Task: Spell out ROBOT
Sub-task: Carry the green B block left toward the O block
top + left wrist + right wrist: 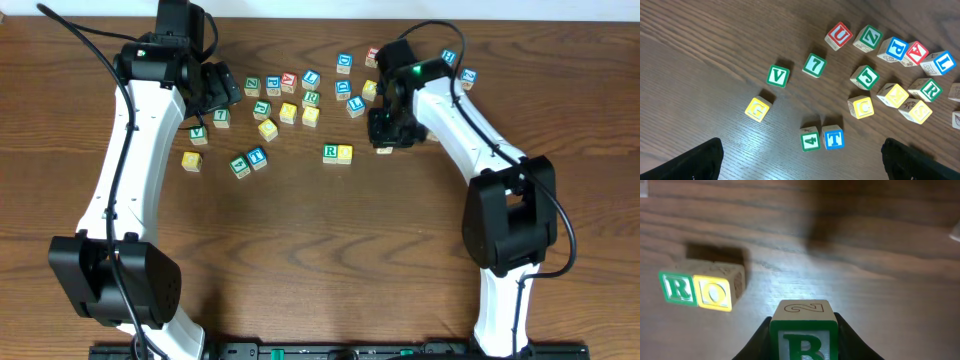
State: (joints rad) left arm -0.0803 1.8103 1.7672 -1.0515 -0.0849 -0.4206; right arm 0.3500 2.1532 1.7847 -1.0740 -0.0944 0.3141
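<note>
A green R block (330, 152) and a yellow O block (345, 153) stand side by side, touching, mid-table; both also show in the right wrist view, R (676, 288) and O (715, 293). My right gripper (386, 140) is shut on a green B block (803, 336) and holds it to the right of the O block, apart from it. My left gripper (212, 88) is open and empty above the left cluster. A blue T block (833, 137) sits next to a green 4 block (810, 139) between the left fingers' line.
Several loose letter blocks lie at the back centre: U (838, 36), Z (869, 38), P (894, 49), J (866, 78), C (862, 107), V (777, 76), 7 (814, 65), G (757, 109). More blocks sit near the right arm (467, 77).
</note>
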